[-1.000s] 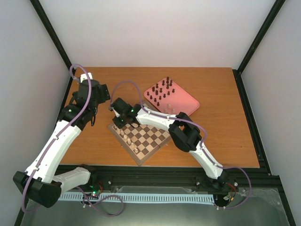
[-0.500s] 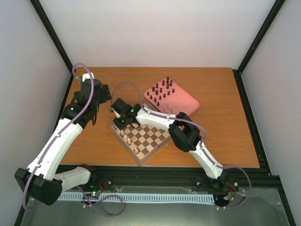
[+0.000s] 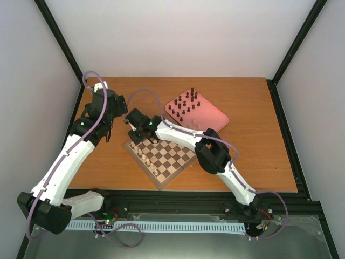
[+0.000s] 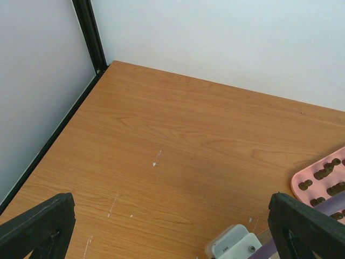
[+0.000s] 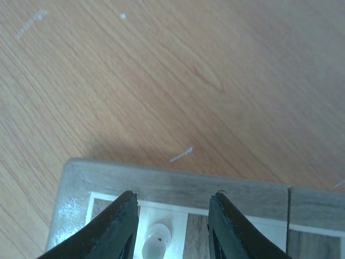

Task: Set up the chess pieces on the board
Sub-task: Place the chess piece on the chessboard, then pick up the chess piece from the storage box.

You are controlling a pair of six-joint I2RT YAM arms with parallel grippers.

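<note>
The board (image 3: 167, 159) lies at the table's near middle. Cream chess pieces (image 3: 147, 160) stand along its left edge. Dark chess pieces (image 3: 184, 105) stand on the pink tray (image 3: 213, 116). My right gripper (image 3: 135, 138) hangs over the board's far-left corner. In the right wrist view it (image 5: 172, 229) is open around a cream piece (image 5: 156, 243), which stands on a pale square near the board's border (image 5: 178, 183), free of both fingers. My left gripper (image 3: 109, 116) hovers over bare table left of the board; it (image 4: 172, 232) is open wide and holds nothing.
The pink tray (image 4: 323, 178) shows at the right edge of the left wrist view, with a white part of the right arm (image 4: 234, 245) at the bottom. Black frame posts and white walls close the table's left, right and back.
My right gripper has gone from shut to open, letting go of the cream piece on the pale square next to the board's corner square. The left arm has hardly moved.
</note>
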